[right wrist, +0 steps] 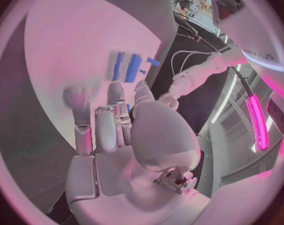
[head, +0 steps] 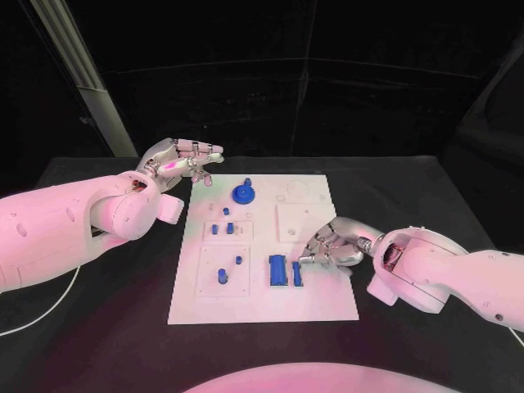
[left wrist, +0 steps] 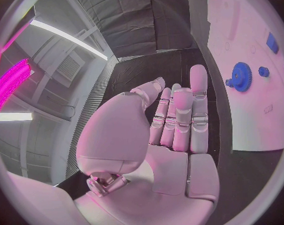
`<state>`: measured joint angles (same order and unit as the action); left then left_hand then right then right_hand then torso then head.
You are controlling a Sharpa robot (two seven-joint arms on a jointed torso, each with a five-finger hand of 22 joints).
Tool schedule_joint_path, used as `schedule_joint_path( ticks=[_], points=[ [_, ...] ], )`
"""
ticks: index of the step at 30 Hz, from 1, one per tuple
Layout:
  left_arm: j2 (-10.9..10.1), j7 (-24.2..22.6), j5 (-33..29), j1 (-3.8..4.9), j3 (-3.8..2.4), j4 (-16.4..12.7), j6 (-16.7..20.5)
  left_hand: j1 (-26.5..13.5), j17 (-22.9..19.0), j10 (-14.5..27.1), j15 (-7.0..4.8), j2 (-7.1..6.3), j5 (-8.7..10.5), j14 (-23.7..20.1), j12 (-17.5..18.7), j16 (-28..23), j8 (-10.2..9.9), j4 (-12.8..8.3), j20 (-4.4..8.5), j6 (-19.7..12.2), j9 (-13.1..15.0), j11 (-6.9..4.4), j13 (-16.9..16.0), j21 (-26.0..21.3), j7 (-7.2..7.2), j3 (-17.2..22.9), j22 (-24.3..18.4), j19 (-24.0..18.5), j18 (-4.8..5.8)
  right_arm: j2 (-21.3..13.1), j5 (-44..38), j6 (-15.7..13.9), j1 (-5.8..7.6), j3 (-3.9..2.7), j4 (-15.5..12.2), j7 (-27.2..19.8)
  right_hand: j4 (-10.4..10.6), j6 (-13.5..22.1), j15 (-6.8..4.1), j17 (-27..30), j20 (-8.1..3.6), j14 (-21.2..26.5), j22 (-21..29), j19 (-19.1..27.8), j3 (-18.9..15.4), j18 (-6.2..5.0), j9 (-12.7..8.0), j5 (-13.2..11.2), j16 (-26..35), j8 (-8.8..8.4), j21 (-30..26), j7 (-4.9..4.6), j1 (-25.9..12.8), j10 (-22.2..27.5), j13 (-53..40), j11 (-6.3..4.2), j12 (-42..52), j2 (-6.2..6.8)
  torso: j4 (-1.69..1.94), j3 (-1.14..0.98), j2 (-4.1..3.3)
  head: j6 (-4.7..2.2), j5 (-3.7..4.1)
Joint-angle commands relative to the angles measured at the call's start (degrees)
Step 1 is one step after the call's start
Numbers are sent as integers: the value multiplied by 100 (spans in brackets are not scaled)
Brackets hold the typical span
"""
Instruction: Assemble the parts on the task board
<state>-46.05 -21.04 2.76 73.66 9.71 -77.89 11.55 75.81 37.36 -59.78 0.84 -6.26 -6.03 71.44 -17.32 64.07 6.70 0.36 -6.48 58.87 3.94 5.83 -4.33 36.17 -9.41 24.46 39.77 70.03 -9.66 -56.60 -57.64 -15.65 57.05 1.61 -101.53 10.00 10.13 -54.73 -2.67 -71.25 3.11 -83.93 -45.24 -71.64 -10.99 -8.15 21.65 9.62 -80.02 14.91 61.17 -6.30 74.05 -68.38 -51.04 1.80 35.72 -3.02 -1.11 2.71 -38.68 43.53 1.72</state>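
- White flat task board (head: 321, 303): our right robot hand (head: 331, 246) hovers empty, fingers loose, beside the two long blue bars (head: 286, 270).
- Left robot hand (head: 182, 161) released, off-board.
- Step, we judge: reaching; next, grasp a bar.

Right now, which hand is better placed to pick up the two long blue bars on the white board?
Probably the right hand: it hovers beside the two long blue bars. The left hand is off the board's far corner.

A lab: black-draped table (head: 427, 176), robot arms, white task board (head: 313, 304).

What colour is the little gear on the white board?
Blue. The gear shows best in the left wrist view.
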Motion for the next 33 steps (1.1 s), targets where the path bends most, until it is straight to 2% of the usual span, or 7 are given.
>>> schedule_joint_path(
  ticks=[1,7,13,25,26,30,33],
  points=[
    [22,-143,-272,8,-4,39,-60,-41,-28,37,17,12,-27,-48,-40,-6,7,1,-18,-26,-10,1,4,-42,-21,-49,-10,5,-80,43,1860,-409,142,-12,297,-1783,-143,281,135,-1875,275,-607,1587,671,-14,-170,-63,74,-998,-190,-1491,-204,351,503,589,207,-751,-112,17,51,76,-140,36],
    [65,-268,-776,7,-3,208,-112,-180,-1112,94,74,-114,-12,-953,-49,-1240,13,135,-107,-79,-13,68,43,-692,-39,-325,-390,-649,-64,426,3535,-297,364,-18,1285,-2928,-294,600,656,-1374,620,100,2702,1464,-185,-202,-405,-162,-301,-638,-3281,-517,537,1249,1945,553,-2090,-191,5,92,174,-597,-28],
    [240,-472,-1179,-12,-4,521,-137,-122,-2265,95,488,-31,-17,-1583,376,-3666,-111,311,-521,-238,-16,249,71,-2288,-133,-606,-1526,-2006,-37,965,4318,-229,431,-109,2288,-3488,-640,469,803,-411,845,1934,3429,1543,-197,-248,-758,-179,1997,-920,-4352,-464,627,1148,3150,636,-2791,-369,19,88,214,-911,-23],
    [610,-629,-1335,-62,-6,1089,68,120,-2951,-2,701,171,-32,-1458,1018,-5083,-282,372,-812,-200,-18,347,77,-2852,-23,-961,-2269,-2175,-97,1677,4655,-31,450,-261,3379,-3793,-1159,317,769,-155,825,1969,4046,902,-225,-248,-1331,-163,4457,-1125,-5142,-496,371,844,4396,653,-3205,-570,21,65,220,-1165,-49],
    [578,-420,-1168,-65,-3,1045,-14,-2216,-3180,1820,459,626,181,-3199,1220,-5463,-670,-36,-377,-1903,-394,67,433,-3069,262,-1378,-2773,-3647,290,1642,4366,-171,440,-249,3304,-3479,-1013,1890,267,2041,497,3951,4524,2829,173,98,-1557,-411,5463,-1491,-5421,-160,-1934,2679,4567,401,-3572,-297,22,67,223,-1121,-19],
    [563,-436,-1137,-109,-36,968,98,-2780,-3250,2254,404,626,603,-3601,1288,-5589,-670,-36,-263,-2345,-394,-6,433,-3138,337,-1507,-2920,-3995,290,1623,4425,-284,434,-245,3214,-3500,-1013,2252,267,2575,400,4360,4524,3236,270,100,-1653,-462,5809,-1491,-5512,-75,-2549,3091,4675,331,-3572,-254,32,30,280,-1099,-36],
    [528,-472,-1067,-210,-112,791,355,-3452,-3319,2776,335,626,603,-4098,1732,-5702,-670,-36,-135,-2841,-394,-88,433,-3206,420,-1636,-3067,-4414,379,1580,4559,-541,422,-237,3007,-3548,-1013,2708,267,3218,299,4930,4524,3791,386,196,-1724,-534,6120,-1491,-5596,23,-3234,3620,5104,259,-3572,-174,53,-52,408,-1049,-73]
  ],
)
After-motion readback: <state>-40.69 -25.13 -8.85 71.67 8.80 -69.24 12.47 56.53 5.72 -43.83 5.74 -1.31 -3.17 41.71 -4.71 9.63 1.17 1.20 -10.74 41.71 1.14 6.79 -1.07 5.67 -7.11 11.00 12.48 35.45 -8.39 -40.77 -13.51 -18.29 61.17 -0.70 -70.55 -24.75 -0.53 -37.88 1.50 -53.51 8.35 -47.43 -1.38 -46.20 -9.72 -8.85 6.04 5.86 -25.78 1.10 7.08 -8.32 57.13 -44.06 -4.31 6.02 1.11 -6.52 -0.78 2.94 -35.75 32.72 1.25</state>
